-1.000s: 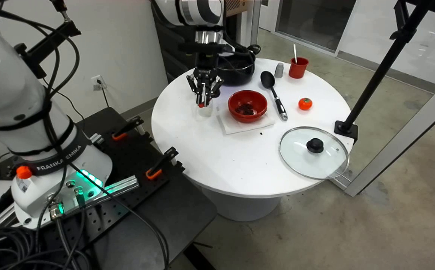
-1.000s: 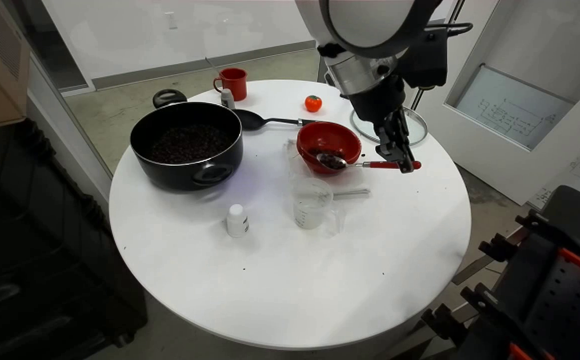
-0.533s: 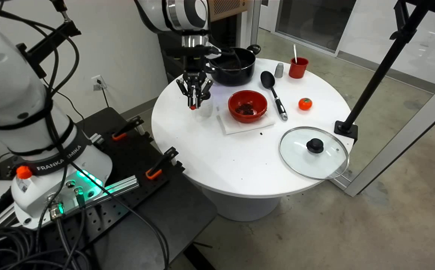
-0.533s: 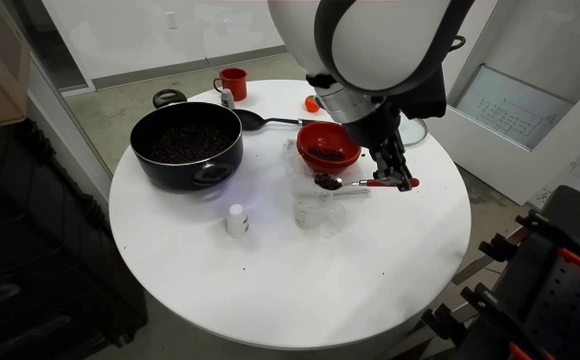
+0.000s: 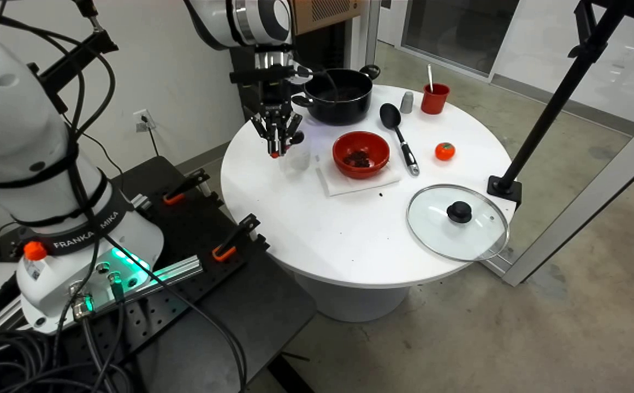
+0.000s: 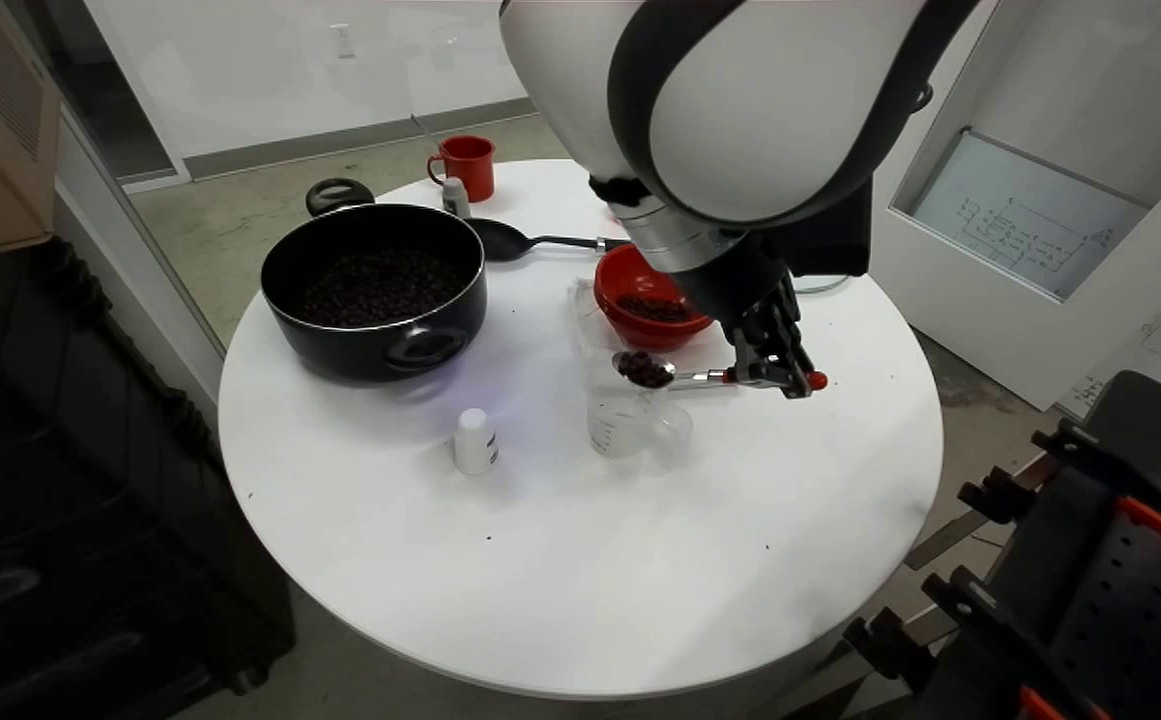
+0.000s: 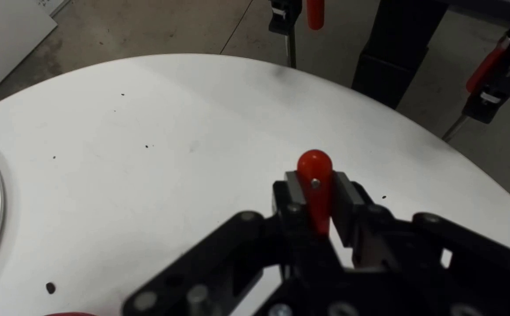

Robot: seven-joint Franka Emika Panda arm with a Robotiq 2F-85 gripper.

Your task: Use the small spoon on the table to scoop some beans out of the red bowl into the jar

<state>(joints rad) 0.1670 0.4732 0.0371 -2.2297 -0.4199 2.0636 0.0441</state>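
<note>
One gripper (image 7: pixel 317 188): pinched narrow on the red handle of the small spoon (image 6: pixel 697 378), its knob poking past the fingers (image 7: pixel 345 193).
Beans (image 6: pixel 643 369): heaped in the spoon's head, more in the red bowl (image 5: pixel 361 172).
Jar (image 6: pixel 618 432): on the tabletop (image 6: pixel 560 560), well in from its edge; whether the head hangs right over it is hard to tell.

Both exterior views share the worktop (image 5: pixel 300 218), looking down from well back, in an exterior view past the robot base (image 5: pixel 73 262) near left. The wrist view, close in, looks down past the claw (image 7: pixel 316 184) at the worktop's edge.
</note>
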